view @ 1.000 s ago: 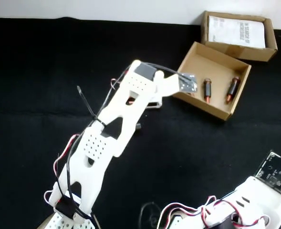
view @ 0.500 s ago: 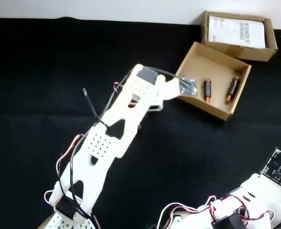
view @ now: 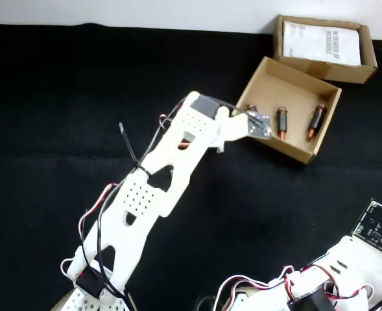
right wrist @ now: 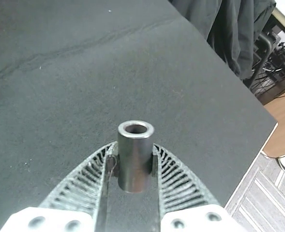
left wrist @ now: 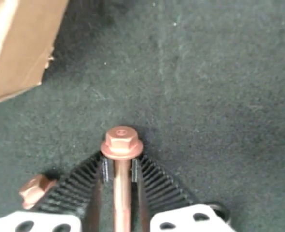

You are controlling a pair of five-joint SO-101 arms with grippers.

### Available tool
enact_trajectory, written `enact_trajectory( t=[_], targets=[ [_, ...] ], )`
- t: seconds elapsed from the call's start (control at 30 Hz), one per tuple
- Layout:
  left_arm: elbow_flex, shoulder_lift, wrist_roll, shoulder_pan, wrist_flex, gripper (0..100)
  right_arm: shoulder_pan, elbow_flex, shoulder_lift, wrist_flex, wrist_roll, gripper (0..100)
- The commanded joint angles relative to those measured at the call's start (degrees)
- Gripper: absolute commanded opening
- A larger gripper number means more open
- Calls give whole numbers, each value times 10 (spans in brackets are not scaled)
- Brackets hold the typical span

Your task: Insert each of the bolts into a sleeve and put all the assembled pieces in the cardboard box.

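High cam, fixed overhead, looks down on whole table (view: 48, 97) w/ cardboard box (view: 289, 85) far right; left wrist cam, v. close to cloth, looks along left gripper (left wrist: 121, 166) & shares box corner; right wrist cam looks along right gripper (right wrist: 135, 166) past table edge.

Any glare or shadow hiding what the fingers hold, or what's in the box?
High view: cardboard box evenly lit, two assembled pieces plain to see, the left arm covers its left corner. Left wrist view: soft sheen on the bolt head, shaft plain between the fingers. Right wrist view: sleeve rim bright, bore dark; nothing hidden.
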Motion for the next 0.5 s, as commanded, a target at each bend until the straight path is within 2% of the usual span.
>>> enact_trajectory(
  t=[0.0, 0.07, 0.2, 0.33, 0.47],
  targets=[
    [-53, -30, 30, 0, 33, 9, 1, 6, 1, -23, 8, 8],
    [-96, -49, 75, -8, 56, 9, -8, 20, -2, -37, 4, 8],
    [-183, -85, 177, -22, 91, 9, -94, 45, -2, -39, -1, 8],
    [-240, -116, 281, -29, 109, 9, -184, 68, -3, -44, -72, 8],
    [-261, -134, 356, -39, 109, 9, -268, 70, -3, -45, -55, 8]
  ],
)
